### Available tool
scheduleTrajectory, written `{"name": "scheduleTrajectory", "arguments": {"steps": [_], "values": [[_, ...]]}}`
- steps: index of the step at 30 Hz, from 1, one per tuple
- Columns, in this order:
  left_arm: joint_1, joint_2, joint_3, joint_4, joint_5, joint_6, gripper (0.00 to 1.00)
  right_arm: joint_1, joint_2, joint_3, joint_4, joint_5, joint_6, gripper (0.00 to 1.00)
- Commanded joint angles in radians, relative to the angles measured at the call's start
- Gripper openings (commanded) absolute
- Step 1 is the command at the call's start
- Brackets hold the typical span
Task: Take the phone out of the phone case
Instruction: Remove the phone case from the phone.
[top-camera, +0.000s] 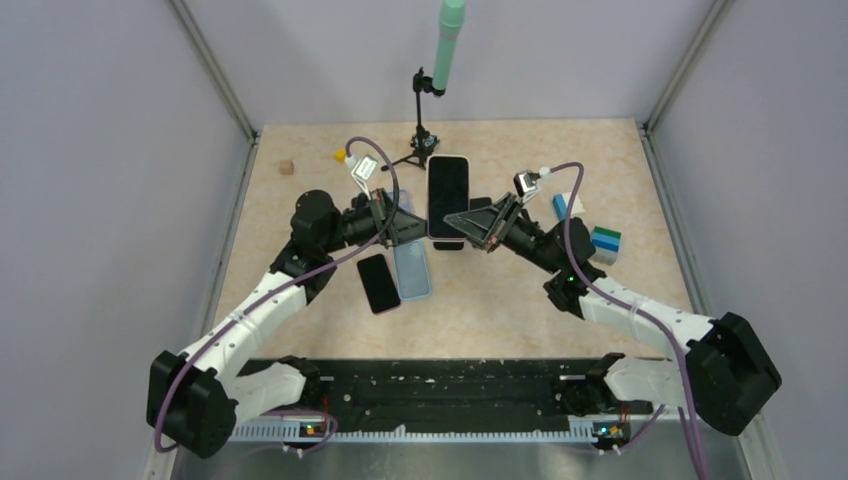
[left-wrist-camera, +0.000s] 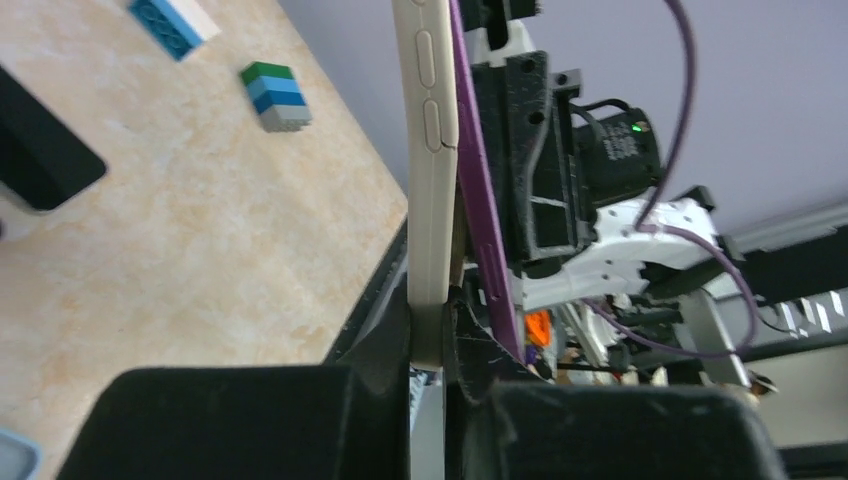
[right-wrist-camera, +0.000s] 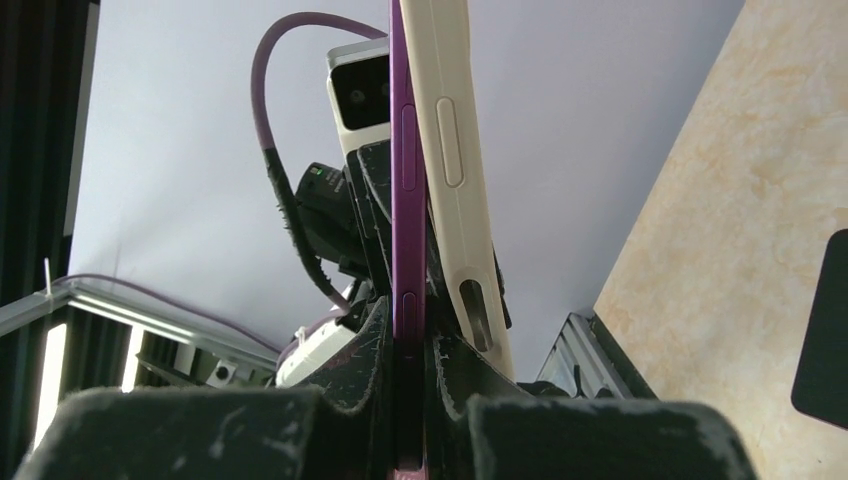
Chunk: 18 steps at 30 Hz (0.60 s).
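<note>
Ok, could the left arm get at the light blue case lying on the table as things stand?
Probably not yet. The light blue case lies in the open near the left gripper, but that gripper is shut on the cream case, so it would have to let go first.

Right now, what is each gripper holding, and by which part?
Left gripper: cream case, by its side edge. Right gripper: purple phone, by its side edge.

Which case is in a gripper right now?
The cream case, pinched in the left gripper; the blue case lies flat, untouched.
</note>
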<state>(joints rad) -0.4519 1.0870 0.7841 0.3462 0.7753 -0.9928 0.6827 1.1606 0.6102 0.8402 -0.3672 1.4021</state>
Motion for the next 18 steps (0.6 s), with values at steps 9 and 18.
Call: {"name": "scheduleTrajectory", "arguments": {"steps": [9,18], "values": [[-0.003,-0.04,0.099,-0.381,-0.548,0.242,0.0,0.009,-0.046,0.054,0.135,-0.186,-0.078,0.0],[-0.014,0.052,0.107,-0.397,-0.419,0.141,0.0,-0.033,-0.185,0.007,-0.264,-0.132,-0.269,0.0]]}}
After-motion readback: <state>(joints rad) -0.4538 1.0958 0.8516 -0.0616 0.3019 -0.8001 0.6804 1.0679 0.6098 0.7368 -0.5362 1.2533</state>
